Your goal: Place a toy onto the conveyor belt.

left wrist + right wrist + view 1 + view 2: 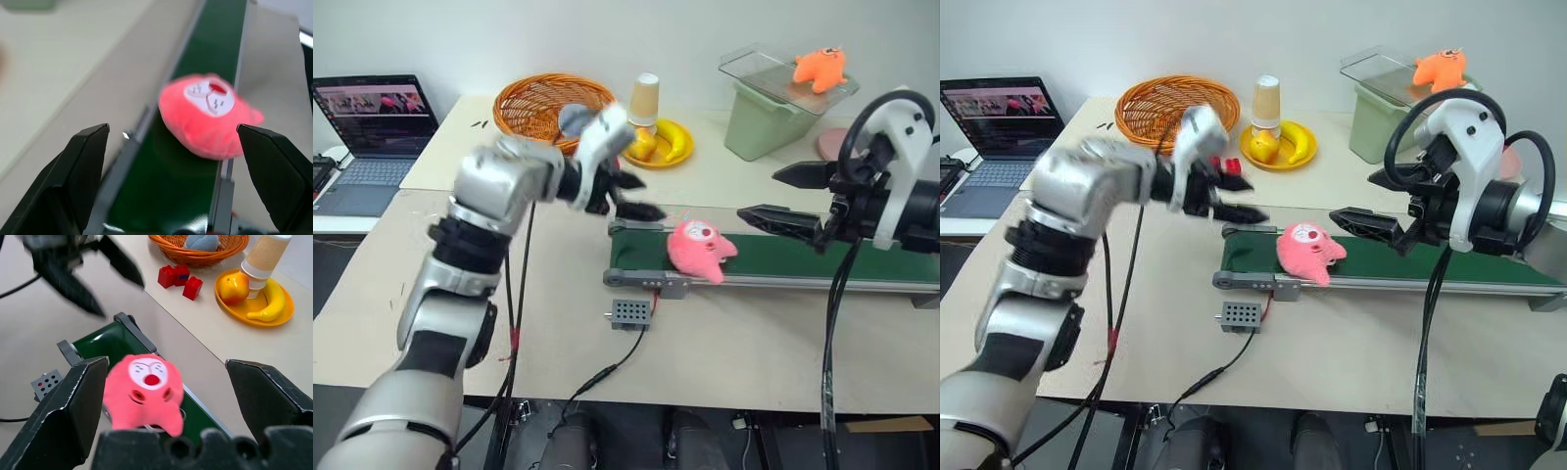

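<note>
A pink plush toy (700,247) with a white face lies on the left end of the dark green conveyor belt (803,259), partly hanging over the near frame rail. My left gripper (646,196) hovers open just above and to the left of the toy, not touching it. From the right, my right gripper (759,193) points at the toy, open and empty, above the belt. In the left wrist view the toy (208,115) sits apart from both black fingers (85,166). The right wrist view shows the toy (144,387) ahead of its open fingers.
A small grey perforated box (631,313) and its cable lie in front of the belt. Behind are a wicker basket (524,98), a yellow plate (656,164) with fruit and a paper cup, red bricks (178,279), and a green bin (759,127) topped by an orange toy (819,67). A laptop (377,127) sits far left.
</note>
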`<state>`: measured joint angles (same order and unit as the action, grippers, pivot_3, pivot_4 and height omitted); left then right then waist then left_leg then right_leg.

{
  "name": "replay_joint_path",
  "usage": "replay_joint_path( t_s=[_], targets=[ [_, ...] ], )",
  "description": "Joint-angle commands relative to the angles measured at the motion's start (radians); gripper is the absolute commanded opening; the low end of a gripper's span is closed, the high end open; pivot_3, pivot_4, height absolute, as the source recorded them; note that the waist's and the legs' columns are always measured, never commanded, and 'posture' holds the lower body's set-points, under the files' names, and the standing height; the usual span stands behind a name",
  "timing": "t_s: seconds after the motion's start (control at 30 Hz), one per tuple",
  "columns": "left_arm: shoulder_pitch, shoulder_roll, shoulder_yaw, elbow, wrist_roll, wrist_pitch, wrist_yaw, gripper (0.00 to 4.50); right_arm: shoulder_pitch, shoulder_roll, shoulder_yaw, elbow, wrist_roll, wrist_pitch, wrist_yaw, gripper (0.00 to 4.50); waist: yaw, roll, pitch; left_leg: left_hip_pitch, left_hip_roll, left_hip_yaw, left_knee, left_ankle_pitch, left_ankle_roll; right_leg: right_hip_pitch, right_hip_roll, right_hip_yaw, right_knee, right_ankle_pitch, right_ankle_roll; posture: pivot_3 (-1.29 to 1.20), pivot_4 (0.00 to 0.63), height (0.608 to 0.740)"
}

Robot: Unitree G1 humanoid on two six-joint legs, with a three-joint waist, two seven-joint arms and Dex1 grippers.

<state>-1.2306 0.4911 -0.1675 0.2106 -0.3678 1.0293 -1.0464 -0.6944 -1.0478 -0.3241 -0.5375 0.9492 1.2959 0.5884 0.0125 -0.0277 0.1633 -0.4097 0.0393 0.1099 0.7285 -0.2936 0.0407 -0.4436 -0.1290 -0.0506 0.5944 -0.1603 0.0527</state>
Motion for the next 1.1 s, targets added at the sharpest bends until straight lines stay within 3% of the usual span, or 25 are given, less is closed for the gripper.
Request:
replay_joint_path(
  t_s=[0.03, 0.23, 0.47, 0.6, 0.83, 1.1],
  targets=[
    [-0.050, 0.024, 0.068, 0.010, -0.028, 0.020, 0.024, 4.47, -0.007, -0.027, -0.019, -0.002, 0.000, -0.034, 0.014, 4.50, -0.001, 0.000, 0.000, 0.001, 0.000, 0.000, 0.000, 0.000, 0.000, 0.000, 0.000, 0.001, 0.000, 0.000, 0.000, 0.00, 0.150, 0.739],
    [-0.032, 0.061, 0.134, -0.027, -0.055, 0.029, 0.066, 4.47, -0.014, -0.065, -0.019, 0.008, 0.008, -0.033, 0.052, 4.50, -0.001, 0.000, 0.000, 0.001, 0.000, 0.001, 0.000, 0.001, -0.001, 0.000, 0.000, 0.001, 0.001, 0.000, 0.001, 0.00, 0.150, 0.739],
    [0.164, 0.148, 0.228, -0.218, -0.128, -0.033, 0.035, 4.47, 0.064, -0.154, -0.062, 0.046, -0.005, -0.073, 0.166, 4.50, -0.003, 0.000, 0.000, 0.002, 0.000, 0.001, 0.000, 0.002, -0.004, 0.001, 0.000, 0.001, 0.000, 0.000, 0.001, 0.00, 0.150, 0.739],
    [0.259, 0.137, 0.282, -0.290, -0.146, -0.098, 0.088, 4.47, 0.082, -0.129, -0.090, 0.108, -0.029, -0.118, 0.147, 4.50, 0.000, 0.000, 0.000, 0.002, -0.001, 0.001, 0.001, 0.003, -0.004, 0.001, 0.000, 0.003, 0.000, 0.000, 0.001, 0.00, 0.150, 0.739],
    [0.455, 0.152, 0.328, -0.431, -0.137, -0.151, 0.194, 4.47, 0.207, 0.037, -0.127, 0.121, -0.105, -0.286, 0.091, 4.50, -0.001, -0.001, 0.000, 0.004, -0.001, 0.001, 0.001, 0.003, -0.005, 0.004, 0.000, 0.004, 0.000, 0.001, 0.002, 0.00, 0.150, 0.739],
    [0.530, 0.133, 0.356, -0.500, -0.188, -0.154, 0.265, 4.47, 0.270, 0.010, -0.123, 0.125, -0.142, -0.295, 0.102, 4.50, 0.000, -0.001, 0.000, 0.004, -0.002, 0.001, 0.001, 0.003, -0.005, 0.004, 0.000, 0.003, 0.000, 0.001, 0.002, 0.00, 0.150, 0.739]
  ],
)
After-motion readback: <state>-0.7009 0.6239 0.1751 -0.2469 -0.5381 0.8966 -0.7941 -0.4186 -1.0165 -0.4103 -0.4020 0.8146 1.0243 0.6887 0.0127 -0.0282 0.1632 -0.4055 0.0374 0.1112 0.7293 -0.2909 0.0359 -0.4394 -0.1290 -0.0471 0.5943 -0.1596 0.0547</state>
